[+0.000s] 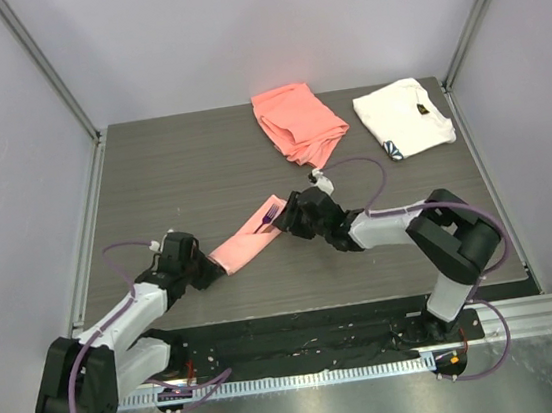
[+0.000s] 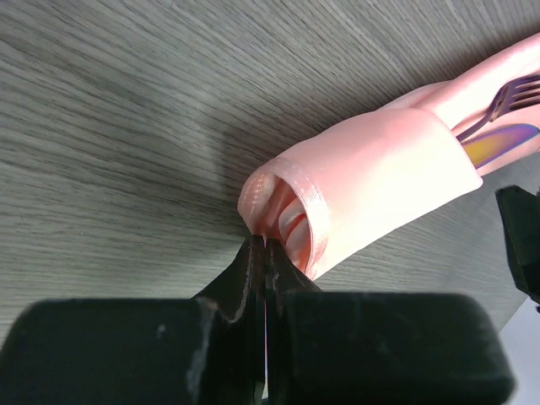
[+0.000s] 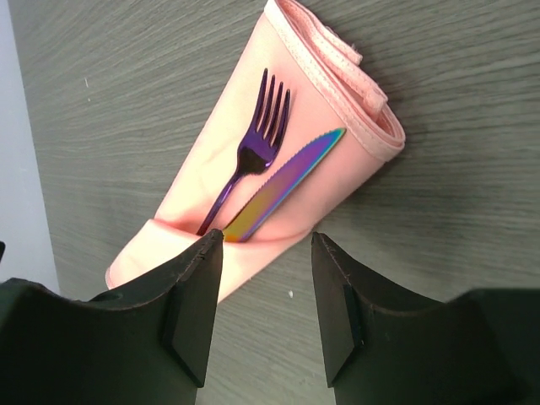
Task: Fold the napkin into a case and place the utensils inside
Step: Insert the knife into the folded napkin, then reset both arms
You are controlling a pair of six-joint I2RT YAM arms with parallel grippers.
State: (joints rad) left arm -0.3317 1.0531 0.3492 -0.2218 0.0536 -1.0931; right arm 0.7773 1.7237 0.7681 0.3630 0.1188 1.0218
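The left gripper (image 2: 263, 257) was pinched shut on the 8 o'clock end of the case (image 2: 380, 177), apparently anchoring it, while the right gripper (image 3: 265, 253) hung empty, jaws apart, at its 2 o'clock mouth, where the fork (image 3: 253, 148) and knife (image 3: 283, 181) sat tucked.

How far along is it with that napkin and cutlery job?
Nearly finished. The pink case is already folded, with the fork and knife tucked into its pocket. The left claw is pinching the case's end; the right claw hangs open above them, empty. Only letting go looks left.
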